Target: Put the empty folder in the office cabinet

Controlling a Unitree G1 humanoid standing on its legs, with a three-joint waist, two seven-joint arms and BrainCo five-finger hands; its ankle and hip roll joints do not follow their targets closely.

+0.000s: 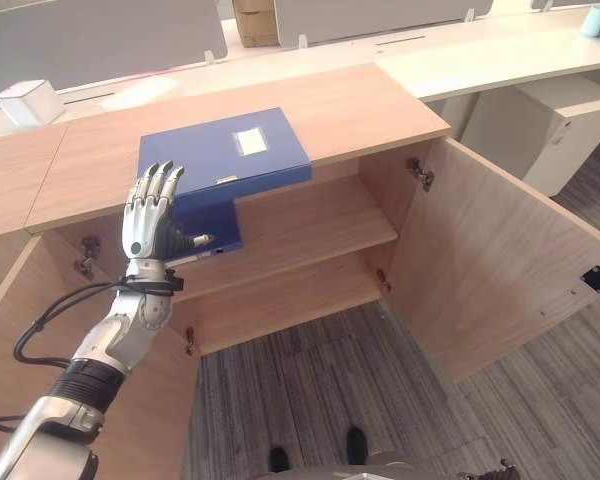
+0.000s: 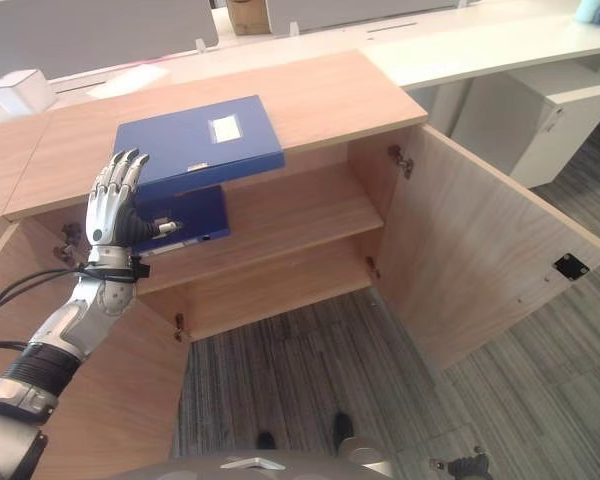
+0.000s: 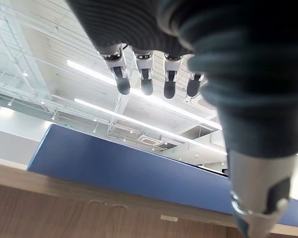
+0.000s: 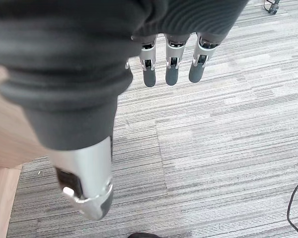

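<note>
The flat blue box-file folder [image 1: 220, 160] is laid on the wooden cabinet [image 1: 360, 105] top, overhanging its front edge. The left hand [image 1: 152, 215] is raised before it, fingers [image 3: 123, 82] extended. The right hand [image 4: 114, 64] is hung over grey carpet, fingers straight.

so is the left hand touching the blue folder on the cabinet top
Cannot tell. In the left eye view the left hand, fingers straight, overlaps the blue folder at its near edge; the left wrist view looks up from below, without plainly showing contact or a gap.
</note>
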